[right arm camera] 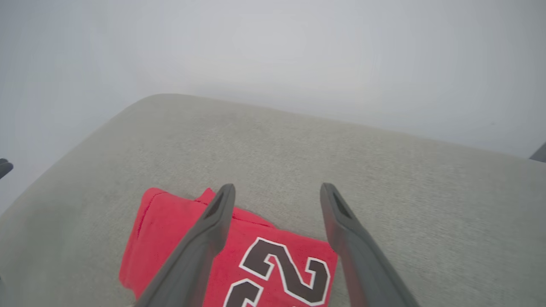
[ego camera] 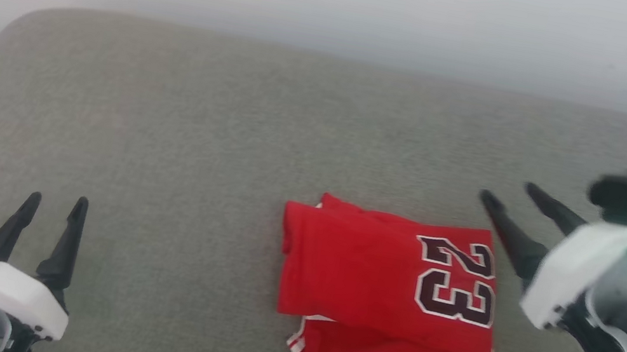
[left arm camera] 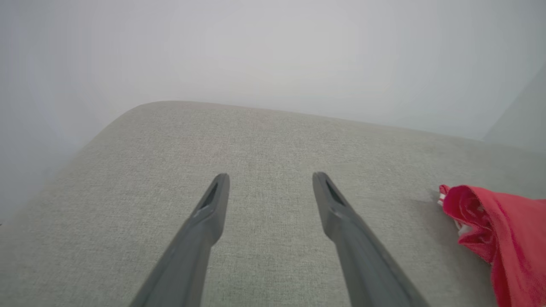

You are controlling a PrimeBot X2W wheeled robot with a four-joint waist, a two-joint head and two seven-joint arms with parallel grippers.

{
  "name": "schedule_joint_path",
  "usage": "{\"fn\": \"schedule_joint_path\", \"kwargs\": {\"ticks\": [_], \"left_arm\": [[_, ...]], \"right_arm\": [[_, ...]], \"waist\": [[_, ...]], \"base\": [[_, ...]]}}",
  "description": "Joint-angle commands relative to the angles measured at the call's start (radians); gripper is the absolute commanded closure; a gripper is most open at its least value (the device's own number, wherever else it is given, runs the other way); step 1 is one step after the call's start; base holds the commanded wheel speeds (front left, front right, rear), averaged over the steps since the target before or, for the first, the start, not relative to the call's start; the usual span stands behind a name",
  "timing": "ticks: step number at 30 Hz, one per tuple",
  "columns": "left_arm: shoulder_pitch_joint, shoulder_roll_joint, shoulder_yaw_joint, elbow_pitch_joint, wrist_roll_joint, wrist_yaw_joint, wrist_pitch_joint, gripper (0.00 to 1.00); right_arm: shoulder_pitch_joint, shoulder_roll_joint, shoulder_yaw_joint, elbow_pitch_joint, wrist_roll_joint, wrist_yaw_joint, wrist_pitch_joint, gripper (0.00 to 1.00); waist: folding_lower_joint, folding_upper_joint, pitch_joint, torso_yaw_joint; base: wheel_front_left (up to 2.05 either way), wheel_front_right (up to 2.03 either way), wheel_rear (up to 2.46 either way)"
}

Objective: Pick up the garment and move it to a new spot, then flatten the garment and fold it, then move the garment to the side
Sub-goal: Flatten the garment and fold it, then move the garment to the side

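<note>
Red and folded into a rough rectangle, the garment (ego camera: 360,275) lies flat on our grey pad (ego camera: 199,130), a little toward 4 o'clock from the middle of the head view, its "23" print (ego camera: 456,280) facing up. We hold our right gripper (ego camera: 508,191) at the garment's 2 o'clock, just beside its corner, jaws spread wide and gripping nothing. Our left gripper (ego camera: 58,199) sits at 8 o'clock, jaws likewise spread and empty, well apart from the garment.

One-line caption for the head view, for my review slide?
Folded red jersey lies on the grey cushion; left hand and right hand open, holding nothing.
</note>
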Motion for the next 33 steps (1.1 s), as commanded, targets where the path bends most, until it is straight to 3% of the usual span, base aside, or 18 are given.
{"fn": "schedule_joint_path", "kwargs": {"ticks": [1, 10, 18, 33], "left_arm": [[0.016, 0.006, 0.009, -0.008, 0.016, 0.006, -0.003, 0.00], [0.090, 0.026, 0.040, -0.031, 0.022, 0.024, -0.004, 0.00], [0.135, 0.025, 0.070, -0.056, 0.029, 0.023, -0.004, 0.00], [0.180, 0.013, 0.117, -0.067, 0.051, 0.000, -0.004, 0.00]], "right_arm": [[0.027, -0.010, -0.015, 0.002, -0.012, 0.000, -0.036, 0.00], [0.133, -0.050, -0.101, 0.054, -0.073, 0.000, -0.245, 0.00], [0.203, -0.051, -0.146, 0.130, -0.094, 0.000, -0.409, 0.00], [0.262, -0.050, -0.178, 0.213, -0.080, 0.000, -0.507, 0.00]], "waist": [[0.0000, 0.0000, -0.023, -0.031], [0.0000, 0.0000, -0.078, -0.108], [0.0000, 0.0000, -0.106, -0.135], [0.0000, 0.0000, -0.130, -0.130]], "base": [[0.00, 0.00, 0.00], [0.00, 0.00, 0.00], [0.00, 0.00, 0.00], [0.00, 0.00, 0.00]]}}
